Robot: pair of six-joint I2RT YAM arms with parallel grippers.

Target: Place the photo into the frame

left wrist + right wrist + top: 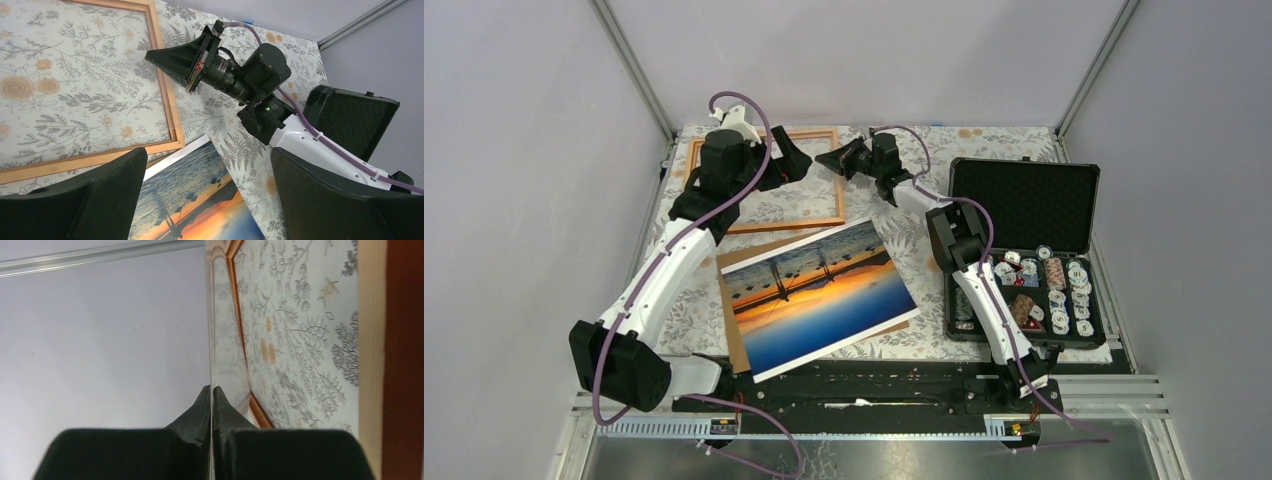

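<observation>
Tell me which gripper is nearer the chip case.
Right. The right gripper is at the right rail of the frame, left of the case; the left gripper is farther left, over the frame.

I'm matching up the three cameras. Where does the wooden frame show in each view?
Top external: frame upper left of centre, beyond the photo.
Left wrist: upper left, its corner above the photo.
Right wrist: a rail down the right edge, another running up the middle.
Shared landmark: floral tablecloth inside the frame.
</observation>
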